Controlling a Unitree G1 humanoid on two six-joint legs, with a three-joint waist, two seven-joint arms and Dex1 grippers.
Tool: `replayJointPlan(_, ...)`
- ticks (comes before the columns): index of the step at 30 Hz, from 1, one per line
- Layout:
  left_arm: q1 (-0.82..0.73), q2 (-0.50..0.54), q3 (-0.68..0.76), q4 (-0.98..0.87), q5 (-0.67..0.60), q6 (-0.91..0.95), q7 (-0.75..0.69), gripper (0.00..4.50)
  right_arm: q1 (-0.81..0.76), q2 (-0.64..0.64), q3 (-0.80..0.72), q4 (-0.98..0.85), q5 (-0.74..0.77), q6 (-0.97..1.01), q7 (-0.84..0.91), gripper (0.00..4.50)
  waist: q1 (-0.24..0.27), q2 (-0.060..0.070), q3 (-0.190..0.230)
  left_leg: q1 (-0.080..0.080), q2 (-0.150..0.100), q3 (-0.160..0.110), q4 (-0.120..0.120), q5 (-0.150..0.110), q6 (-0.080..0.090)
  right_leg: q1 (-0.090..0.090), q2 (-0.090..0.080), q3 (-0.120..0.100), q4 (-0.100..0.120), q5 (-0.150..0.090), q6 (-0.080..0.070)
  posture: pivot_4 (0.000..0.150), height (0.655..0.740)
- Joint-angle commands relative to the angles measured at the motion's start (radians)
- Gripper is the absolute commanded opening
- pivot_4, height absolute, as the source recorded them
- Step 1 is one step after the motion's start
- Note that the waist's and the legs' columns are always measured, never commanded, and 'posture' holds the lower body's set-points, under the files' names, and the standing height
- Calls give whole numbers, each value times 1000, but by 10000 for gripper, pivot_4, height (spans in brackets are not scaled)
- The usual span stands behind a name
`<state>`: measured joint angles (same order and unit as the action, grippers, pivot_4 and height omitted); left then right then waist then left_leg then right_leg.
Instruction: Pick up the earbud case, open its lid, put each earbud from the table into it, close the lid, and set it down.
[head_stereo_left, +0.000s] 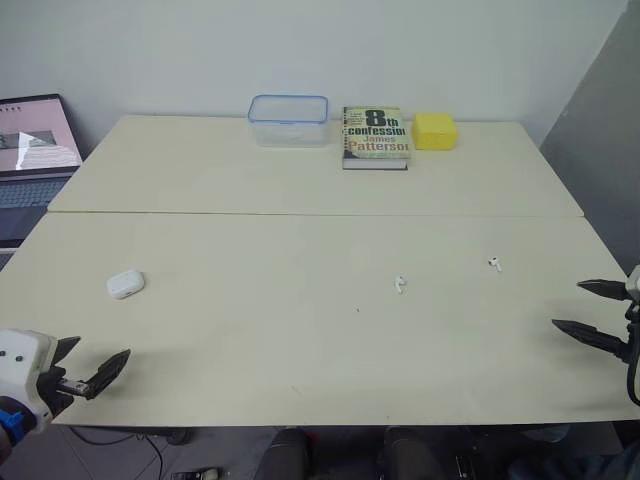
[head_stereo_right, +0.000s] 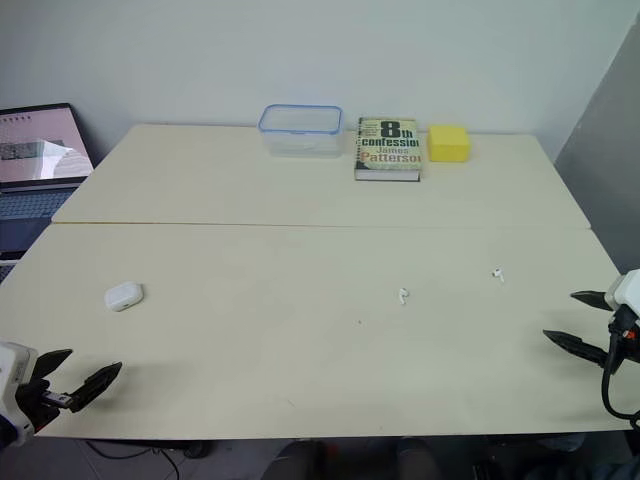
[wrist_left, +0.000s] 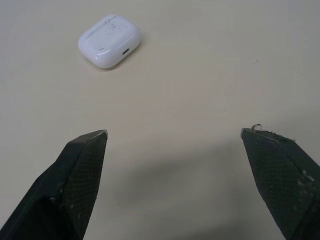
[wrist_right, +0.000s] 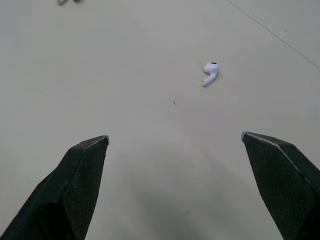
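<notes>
Two eye views show a paperback book reading "8th confession, James Patterson" at the beige table's far edge, a laptop cut off by the frame, and the middle white earbud and right-hand white earbud lying apart. From the left wrist, the left gripper spreads wide and empty, the rounded white plastic earbud case lying beyond its tips. From the right wrist, the right gripper gapes empty too, the right-hand white earbud ahead, the other cropped.

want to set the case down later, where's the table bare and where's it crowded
Widest bare patch: the table between the earbud case and the middle earbud. The strip behind it, up to the container, is bare too. Crowded: the far edge with container, book and yellow block, and the right side, where the right earbud lies.
</notes>
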<state>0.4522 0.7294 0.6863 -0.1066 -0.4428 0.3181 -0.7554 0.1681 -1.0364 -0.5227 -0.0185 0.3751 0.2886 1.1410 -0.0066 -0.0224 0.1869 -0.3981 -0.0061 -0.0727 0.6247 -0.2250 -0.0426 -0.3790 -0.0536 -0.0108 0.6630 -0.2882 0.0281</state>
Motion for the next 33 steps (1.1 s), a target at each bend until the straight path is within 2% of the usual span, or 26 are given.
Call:
replayJointPlan(1,-15,18,28,16,10,-40,-15,45000,-12,-13,-8,0,-5,-22,7,44627,0,0,0,0,0,0,0,0,0,0,0,0,0,0,0,1500,7391)
replayJointPlan(4,-46,28,20,50,24,-63,-19,45000,-1,-4,-8,5,-11,-30,3,44627,2,0,0,0,0,0,0,0,0,0,0,0,0,0,0,1500,7391)
replayJointPlan(10,-105,33,55,101,-65,-55,-102,45000,-15,7,-13,13,-4,-35,-9,44627,3,0,0,0,0,1,1,0,0,0,0,0,0,1,0,1500,7391)
replayJointPlan(19,-105,24,25,109,-54,-85,-147,45000,-45,23,1,8,9,4,-25,44627,3,0,0,1,0,1,1,0,0,0,0,0,1,2,0,1500,7391)
replayJointPlan(26,-123,3,27,109,-63,-71,-120,45000,-53,23,16,20,-2,-22,-25,44627,3,1,0,1,0,1,2,0,0,0,0,0,1,2,0,1500,7391)
replayJointPlan(33,-150,-72,44,60,-88,-36,-1,45000,-82,32,39,29,-15,-64,-36,44627,3,1,0,1,0,1,2,0,0,1,0,0,1,2,1,1500,7391)
